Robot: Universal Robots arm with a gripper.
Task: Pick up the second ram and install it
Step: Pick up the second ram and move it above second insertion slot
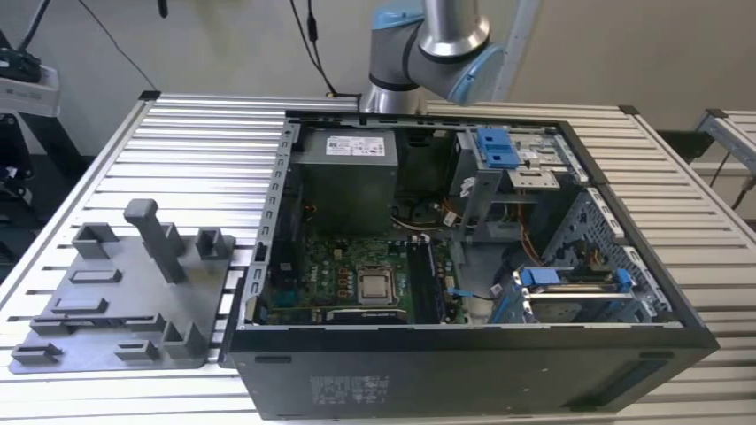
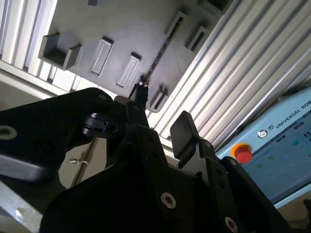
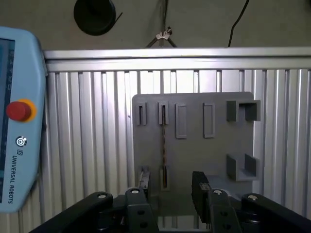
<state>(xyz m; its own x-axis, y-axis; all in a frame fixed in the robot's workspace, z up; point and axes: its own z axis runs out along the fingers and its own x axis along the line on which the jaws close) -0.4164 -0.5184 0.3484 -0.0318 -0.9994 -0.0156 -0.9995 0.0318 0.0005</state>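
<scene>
exterior view: open computer case, motherboard showing. first wrist view: the second ram, a slim dark strip edge-on, stands in the grey holder straight beyond the gripper, fingers partly open, holding nothing.

An open computer case sat on the slatted aluminium table, filling the exterior view's centre and right, its power supply above the motherboard and blue drive clips at upper right. A grey fixture plate lay at lower left, beside the case. In the first wrist view, a pale-blue teach pendant carried a red button.
</scene>
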